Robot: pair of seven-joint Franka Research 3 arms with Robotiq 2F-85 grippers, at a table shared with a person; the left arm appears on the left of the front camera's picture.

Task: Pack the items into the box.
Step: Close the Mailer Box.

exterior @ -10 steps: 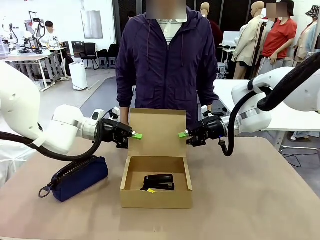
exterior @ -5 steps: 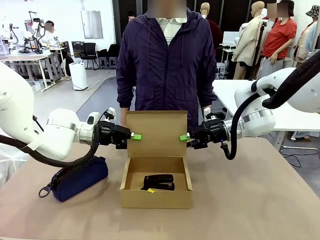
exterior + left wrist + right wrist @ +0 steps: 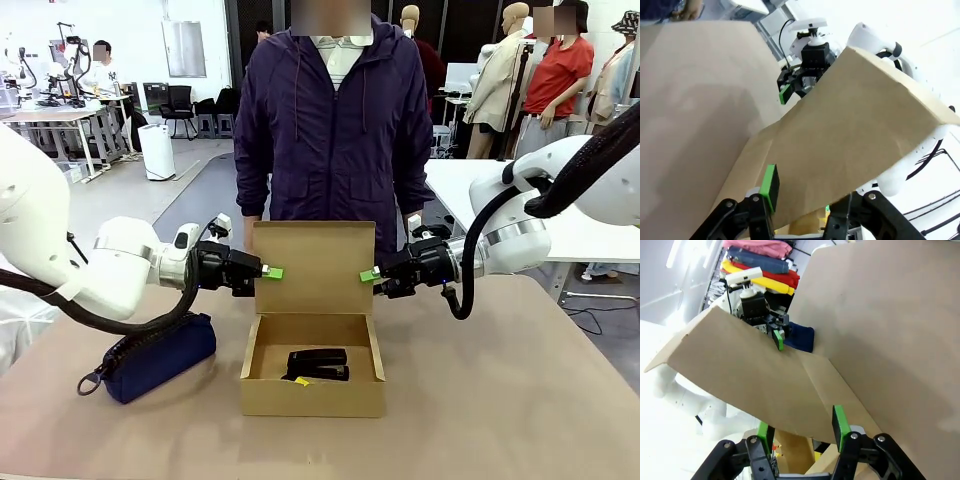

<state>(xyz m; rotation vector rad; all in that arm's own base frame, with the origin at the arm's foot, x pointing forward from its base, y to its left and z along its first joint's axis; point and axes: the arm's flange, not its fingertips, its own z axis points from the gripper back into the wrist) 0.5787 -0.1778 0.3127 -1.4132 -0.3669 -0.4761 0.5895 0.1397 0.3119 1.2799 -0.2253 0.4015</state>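
The tan cardboard box point(image 3: 312, 396) stands open mid-table, its lid flap point(image 3: 312, 262) raised nearly upright. Inside lies the black stapler point(image 3: 320, 363), with a bit of the yellow tool point(image 3: 300, 381) showing by its front. My left gripper point(image 3: 270, 272) is at the flap's left edge. In the left wrist view this gripper point(image 3: 799, 192) has the flap point(image 3: 850, 130) between its fingers and is about half open. My right gripper point(image 3: 367, 271) is at the flap's right edge. In the right wrist view it point(image 3: 801, 427) straddles the flap point(image 3: 740, 370) with its jaws apart.
A navy zipped pouch point(image 3: 160, 355) lies left of the box, under my left arm. A person in a dark purple jacket point(image 3: 330, 130) stands close behind the raised flap at the table's far edge. Bare tabletop point(image 3: 500, 380) stretches to the right of the box.
The flap stayed nearly upright, tipping only slightly forward as both grippers moved a little with its edges. Over the last half second nothing has visibly shifted.
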